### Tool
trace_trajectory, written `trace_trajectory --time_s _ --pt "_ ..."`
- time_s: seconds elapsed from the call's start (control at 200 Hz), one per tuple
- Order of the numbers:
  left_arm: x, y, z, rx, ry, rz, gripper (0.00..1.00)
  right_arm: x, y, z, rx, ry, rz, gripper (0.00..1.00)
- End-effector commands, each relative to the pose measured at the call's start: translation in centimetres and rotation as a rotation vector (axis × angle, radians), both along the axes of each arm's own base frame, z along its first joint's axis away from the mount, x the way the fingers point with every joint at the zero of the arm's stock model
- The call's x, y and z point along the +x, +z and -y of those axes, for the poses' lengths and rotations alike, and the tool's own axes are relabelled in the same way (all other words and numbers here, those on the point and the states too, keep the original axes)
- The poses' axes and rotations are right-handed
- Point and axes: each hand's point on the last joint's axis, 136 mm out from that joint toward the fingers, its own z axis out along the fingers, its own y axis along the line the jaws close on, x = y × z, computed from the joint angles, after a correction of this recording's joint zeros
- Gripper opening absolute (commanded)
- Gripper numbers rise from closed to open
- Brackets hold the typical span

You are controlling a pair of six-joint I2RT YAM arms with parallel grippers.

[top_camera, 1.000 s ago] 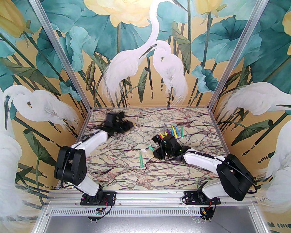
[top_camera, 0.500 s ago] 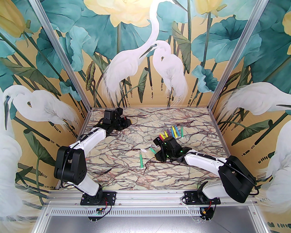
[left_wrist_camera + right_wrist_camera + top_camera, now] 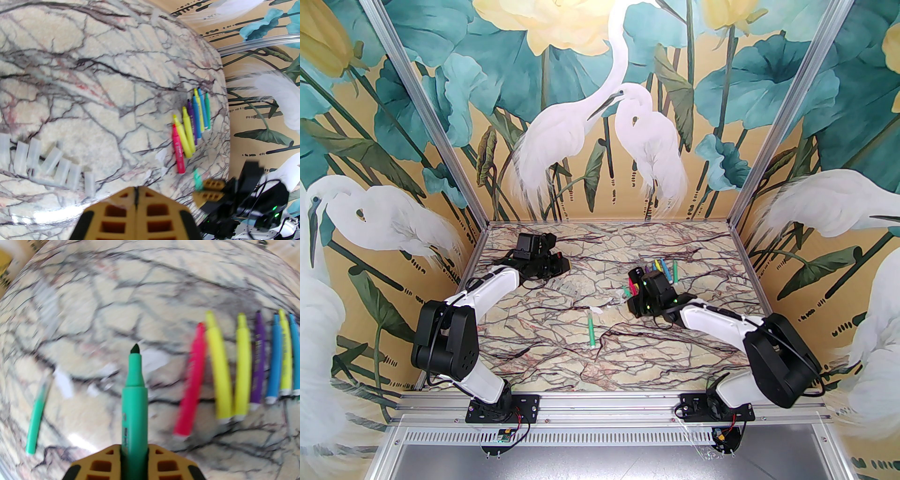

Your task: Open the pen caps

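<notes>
Right tool (image 3: pixel 134 451) is clamped on a slim green marker pen (image 3: pixel 134 390) w/ its dark tip bare, held over the marble-pattern surface (image 3: pixel 628 365) just beside the row of uncapped bright pens (image 3: pixel 241 371), so the step in hand looks like laying it down w/ the rest. Left tool (image 3: pixel 136 204) is pressed shut w/ nothing in it, near the line of clear plastic tube caps (image 3: pixel 46 161). Nxt, prob: set this pen by the pink one, then both tools go for the last green pen (image 3: pixel 591 328), lying apart toward the bases, clear cap seemingly on.
</notes>
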Motion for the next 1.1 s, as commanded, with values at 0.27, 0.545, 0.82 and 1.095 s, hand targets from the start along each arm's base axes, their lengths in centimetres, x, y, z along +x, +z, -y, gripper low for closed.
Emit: trace_trajectory --time_s 0.27,0.545,0.82,1.095 --pt "-1.6 -3.0 -1.2 0.081 0.002 -0.043 0.18 4.1 -0.5 -0.8 -0.029 -0.140 -0.034 0.02" --pt "-2.6 -3.4 -2.1 0.123 0.021 -0.014 0.39 4.9 -2.9 -1.5 -0.052 -0.157 -0.093 0.05" --pt "-3.3 -3.4 -2.6 0.141 0.024 0.017 0.48 5.3 -4.5 -1.6 -0.093 -0.162 -0.124 0.09" --pt "-3.9 -3.2 -3.0 0.150 0.034 0.042 0.54 5.0 -5.7 -1.1 -0.179 -0.156 -0.142 0.14"
